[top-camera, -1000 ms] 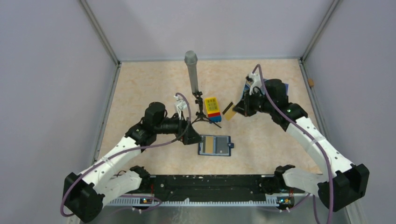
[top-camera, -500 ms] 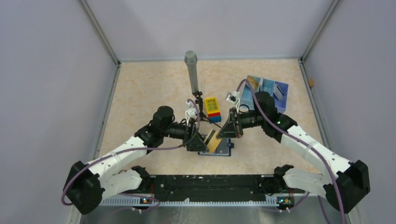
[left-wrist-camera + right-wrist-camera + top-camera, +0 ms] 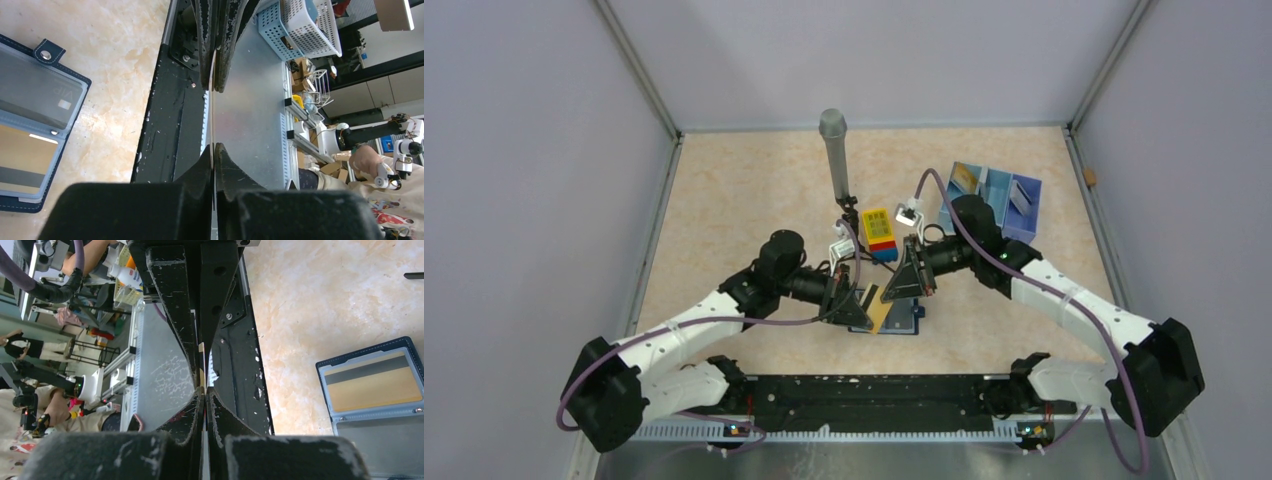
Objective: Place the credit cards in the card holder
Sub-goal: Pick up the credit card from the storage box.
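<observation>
Suddenly two claws share one card: we see the left gripper [image 3: 861,308], wide open a sec ago, now clamped on the gold card [image 3: 877,309]. The right gripper [image 3: 894,293], which carried it over from the tray [image 3: 1029,212], pinches it too. The card hangs tilted over the open card holder [image 3: 908,320], mid front edge of the table [image 3: 724,200]. Looks like a handover; slotting not yet done.

Navy card holder [image 3: 48,51], gold credit card [image 3: 879,308], pale blue tray [image 3: 1027,228]

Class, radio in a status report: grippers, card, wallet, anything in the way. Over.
Both shut on gold card: left gripper, right gripper. Card held over open wallet. No obstacle seen.
</observation>
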Controlling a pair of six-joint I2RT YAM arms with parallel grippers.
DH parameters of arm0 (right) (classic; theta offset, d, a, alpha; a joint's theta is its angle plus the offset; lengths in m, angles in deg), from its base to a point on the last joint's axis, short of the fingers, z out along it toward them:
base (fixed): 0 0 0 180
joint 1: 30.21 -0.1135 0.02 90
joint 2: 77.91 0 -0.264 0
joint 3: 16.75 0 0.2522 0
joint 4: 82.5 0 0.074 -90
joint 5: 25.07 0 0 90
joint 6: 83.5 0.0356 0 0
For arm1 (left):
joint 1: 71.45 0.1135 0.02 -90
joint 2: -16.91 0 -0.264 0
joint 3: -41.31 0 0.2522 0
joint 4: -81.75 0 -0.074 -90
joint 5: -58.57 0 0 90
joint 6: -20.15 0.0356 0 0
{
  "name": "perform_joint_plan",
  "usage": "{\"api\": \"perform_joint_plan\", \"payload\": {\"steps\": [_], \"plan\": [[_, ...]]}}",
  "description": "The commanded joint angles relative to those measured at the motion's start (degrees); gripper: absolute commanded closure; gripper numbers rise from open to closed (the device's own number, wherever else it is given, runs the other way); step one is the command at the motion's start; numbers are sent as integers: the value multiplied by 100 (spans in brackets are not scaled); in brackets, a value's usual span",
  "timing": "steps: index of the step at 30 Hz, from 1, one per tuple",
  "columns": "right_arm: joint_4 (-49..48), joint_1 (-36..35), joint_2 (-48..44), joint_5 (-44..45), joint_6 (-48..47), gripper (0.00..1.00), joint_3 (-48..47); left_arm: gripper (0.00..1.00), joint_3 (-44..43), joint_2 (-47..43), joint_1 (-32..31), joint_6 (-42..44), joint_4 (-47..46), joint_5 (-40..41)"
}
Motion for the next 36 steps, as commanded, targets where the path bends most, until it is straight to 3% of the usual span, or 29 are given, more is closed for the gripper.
{"api": "perform_joint_plan", "payload": {"steps": [1,5,9,12,18,22,29,36], "plan": [[43,-61,140,31,-296,100,-216,100,-86,32,-25,43,-263,-100],[190,-55,240,546,-250,100,-250,100,48,25,-25,124,32,424],[347,-33,279,1638,-9,57,-240,100,465,56,-25,-350,-141,1167],[482,15,274,2557,320,43,-141,100,983,152,-28,-1172,-906,1590],[968,25,143,4646,1185,41,311,100,1694,650,-25,-2383,-2477,2152],[1259,11,-39,5575,1680,40,809,100,2014,894,-43,-2876,-3281,2577],[856,-119,-237,5635,2242,40,1606,100,2418,1173,-113,-3306,-3990,3289],[754,-137,-323,5844,2431,46,1825,100,2534,1431,-289,-3503,-4463,3706]]}}
